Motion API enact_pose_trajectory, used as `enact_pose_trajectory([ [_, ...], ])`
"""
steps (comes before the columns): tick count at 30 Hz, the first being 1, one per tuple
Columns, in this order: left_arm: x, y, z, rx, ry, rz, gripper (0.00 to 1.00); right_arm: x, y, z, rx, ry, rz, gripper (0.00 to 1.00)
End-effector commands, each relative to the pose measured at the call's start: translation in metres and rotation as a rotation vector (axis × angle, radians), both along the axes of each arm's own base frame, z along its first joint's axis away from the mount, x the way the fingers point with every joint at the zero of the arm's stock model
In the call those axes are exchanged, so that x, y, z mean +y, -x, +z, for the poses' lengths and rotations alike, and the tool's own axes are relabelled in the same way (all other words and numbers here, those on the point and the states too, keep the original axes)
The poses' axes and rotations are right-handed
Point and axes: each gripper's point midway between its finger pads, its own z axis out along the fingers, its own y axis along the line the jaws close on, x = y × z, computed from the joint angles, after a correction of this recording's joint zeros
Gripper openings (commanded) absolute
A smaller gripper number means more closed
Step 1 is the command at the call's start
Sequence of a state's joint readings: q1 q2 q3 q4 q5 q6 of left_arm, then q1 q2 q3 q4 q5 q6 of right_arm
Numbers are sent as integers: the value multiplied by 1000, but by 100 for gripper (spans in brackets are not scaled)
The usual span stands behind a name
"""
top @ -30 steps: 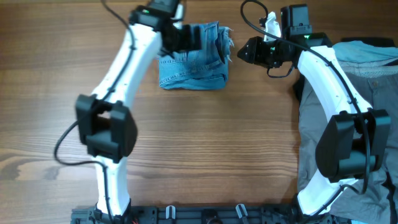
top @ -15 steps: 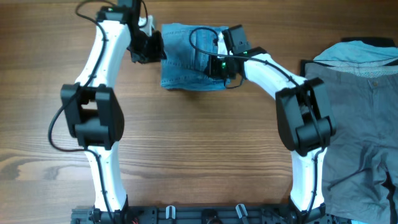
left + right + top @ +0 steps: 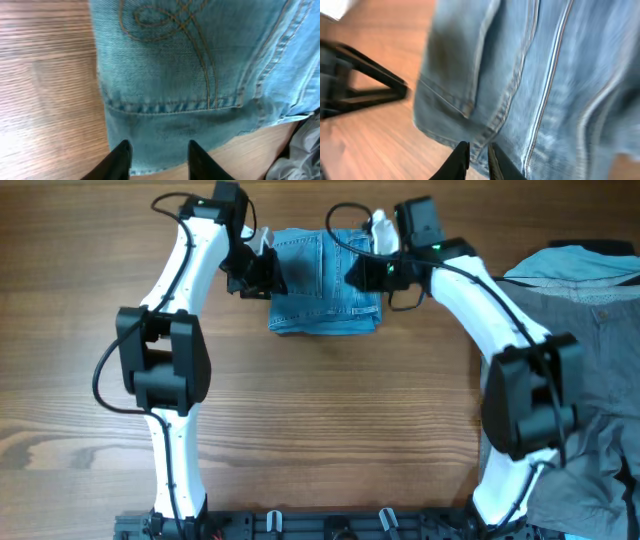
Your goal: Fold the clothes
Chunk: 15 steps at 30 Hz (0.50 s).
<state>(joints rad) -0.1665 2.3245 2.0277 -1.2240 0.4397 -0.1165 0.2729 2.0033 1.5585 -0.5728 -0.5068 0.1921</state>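
The jeans (image 3: 322,283) lie folded into a compact light-blue block at the back middle of the table, a stitched back pocket (image 3: 175,50) facing up. My left gripper (image 3: 262,268) is at their left edge. In the left wrist view it (image 3: 157,152) stands open, its two dark fingers apart over the folded denim edge (image 3: 160,140). My right gripper (image 3: 365,272) is at the block's right edge. In the right wrist view it (image 3: 477,150) is nearly closed, with a seamed denim edge (image 3: 485,135) in the narrow slit. That view is blurred.
Grey trousers (image 3: 585,320) lie spread over the table's right side, with a pale blue piece (image 3: 590,255) at their top. Both arms reach in from the front rail (image 3: 320,525). A dark blurred shape (image 3: 360,87) lies left of the jeans in the right wrist view.
The right arm came in from the right to the jeans' right edge. The left gripper shifted to the left edge. The jeans slid slightly right. Both grippers closed down.
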Motion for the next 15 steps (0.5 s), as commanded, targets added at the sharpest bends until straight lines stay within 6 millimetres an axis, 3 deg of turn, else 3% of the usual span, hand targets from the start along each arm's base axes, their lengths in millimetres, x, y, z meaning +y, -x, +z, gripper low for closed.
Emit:
enact_pose_trajectory([
  [1,-14,5,-19,32,5,-39,22,-19,-19,-21,-64,131,-56,17],
  [3,-13,7,-33,38,-51,-55,16,-23,-25,-47,-28,160,-97,17],
  [5,-8,12,-52,66,-124,-70,12,-36,-21,-95,100,212,-202,17],
  [7,-4,17,-66,100,-155,-76,9,-35,-2,-138,234,217,-195,15],
  [9,9,13,-77,100,-214,-60,17,-38,25,-166,372,243,-191,13],
  [10,14,10,-78,91,-230,-50,19,-41,33,-170,408,255,-198,13],
  [11,19,5,-78,79,-233,-39,32,-42,38,-170,432,263,-195,12],
  [12,25,1,-78,73,-230,-16,35,-43,42,-169,445,266,-194,12],
  [15,19,3,-65,125,-73,54,27,-18,52,-145,461,126,-71,12],
])
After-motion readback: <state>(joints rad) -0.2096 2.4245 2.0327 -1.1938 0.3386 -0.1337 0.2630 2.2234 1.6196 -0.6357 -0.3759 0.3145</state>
